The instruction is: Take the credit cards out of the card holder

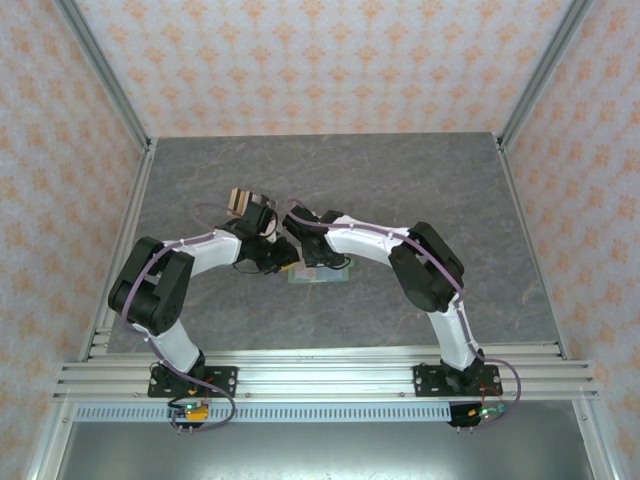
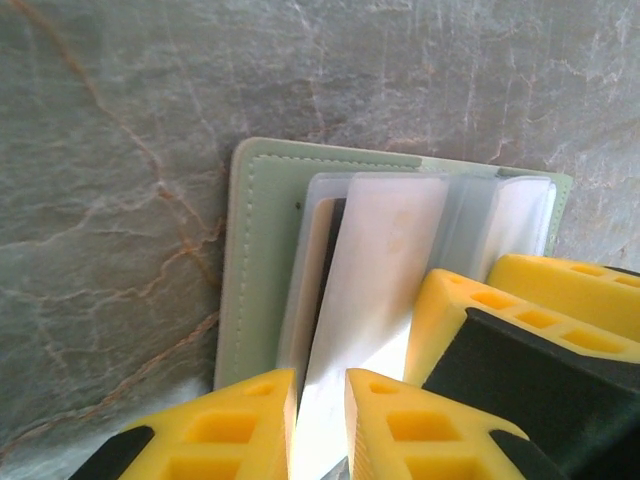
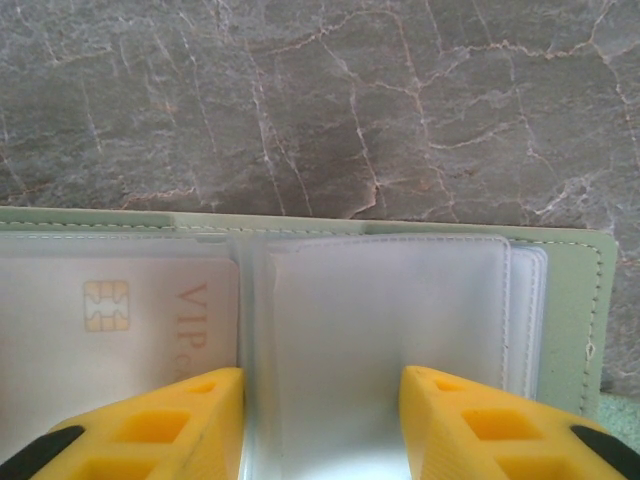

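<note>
Left gripper (image 2: 320, 380) is seen part open over a pale card (image 2: 380, 260) protruding from the open card holder (image 2: 255, 260) at frame centre. Right gripper (image 3: 320, 372) is spread over a clear sleeve (image 3: 390, 300); a chip card (image 3: 110, 320) is housed lower left.

Enclosed robot test booth.
Orange-patterned walls (image 1: 320, 60) and aluminium posts (image 1: 105, 75) surround the grey table (image 1: 400, 180); slotted rails (image 1: 320, 375) line its near edge.

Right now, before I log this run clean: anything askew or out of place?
One pale card sits slanted, poking out of the open card holder at the left gripper. No visible damage.
</note>
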You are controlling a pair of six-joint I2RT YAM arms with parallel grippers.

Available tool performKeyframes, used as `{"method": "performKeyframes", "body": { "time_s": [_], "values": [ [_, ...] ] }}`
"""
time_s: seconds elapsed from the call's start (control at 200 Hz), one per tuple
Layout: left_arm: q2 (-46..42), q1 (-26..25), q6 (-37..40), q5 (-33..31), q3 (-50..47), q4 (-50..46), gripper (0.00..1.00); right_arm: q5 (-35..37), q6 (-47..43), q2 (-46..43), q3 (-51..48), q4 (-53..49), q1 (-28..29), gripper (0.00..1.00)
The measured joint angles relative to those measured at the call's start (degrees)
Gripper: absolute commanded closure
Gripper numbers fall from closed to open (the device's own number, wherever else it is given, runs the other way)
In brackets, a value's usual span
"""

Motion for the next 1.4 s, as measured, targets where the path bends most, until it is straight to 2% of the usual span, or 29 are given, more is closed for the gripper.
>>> {"method": "performKeyframes", "body": {
  "time_s": [0.515, 1.041, 1.401],
  "values": [
    [1.4, -0.2, -0.2, 1.5, 0.3, 0.9, 0.76, 0.0, 0.0, -0.5, -0.9, 0.9, -0.1, 0.57],
    [1.9, -0.4, -1.1, 4.5, 0.3, 3.4, 0.80, -2.5, 1.1, -2.6, -4.0, 4.1, -1.4, 0.65],
    [0.9, -0.4, 1.4, -0.6, 2.1, -1.9, 0.73, -2.4, 1.4, -2.6, -4.0, 4.1, -1.4, 0.66]
  ]
}}
